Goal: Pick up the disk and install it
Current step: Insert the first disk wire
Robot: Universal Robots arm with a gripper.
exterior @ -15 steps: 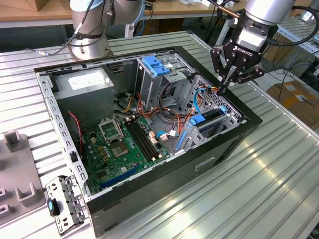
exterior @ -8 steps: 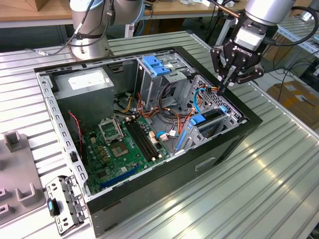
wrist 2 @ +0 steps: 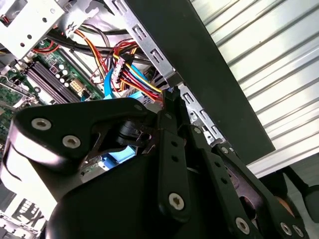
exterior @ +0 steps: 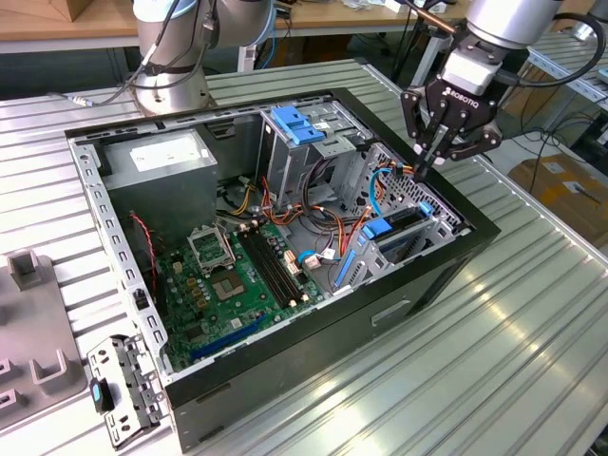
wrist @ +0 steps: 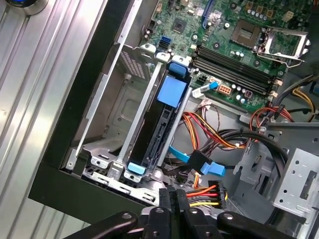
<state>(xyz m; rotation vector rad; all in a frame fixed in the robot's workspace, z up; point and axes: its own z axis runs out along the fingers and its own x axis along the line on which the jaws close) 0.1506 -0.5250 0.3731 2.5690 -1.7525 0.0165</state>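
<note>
A ribbed metal workbench (exterior: 532, 313) carries the whole job, with further benches and cardboard boxes behind it. On it lies one open computer case (exterior: 285, 380), lid off, its motherboard (exterior: 228, 275) facing up. One tall grey cage (exterior: 313, 142) with a lighter blue handle stands at the far side, and one perforated bracket (exterior: 122, 389) with a blue clip lies loose on the bench beside the case, at the exterior view's left.

The disk (wrist: 162, 124) already sits edge-up in the metal bay at the case's corner, its blue rails (exterior: 399, 228) just showing between the bay walls in the exterior view. I count one disk and one bay holding it.

The gripper (exterior: 429, 157) hovers just above that corner, its fingers (wrist: 172, 199) nearly closed, most likely with something thin between them.

The risks, as I judge them: one bundle of red, yellow and orange power wires (wrist: 207, 191) and two flat blue data cables (wrist: 192, 159) run right beside the fingertips, so a downward push slightly off line could snag or pinch them. Pressing on one end of the disk alone could cock it in its rails and jam it. The bay's thin metal edge is also near enough to catch a finger.
</note>
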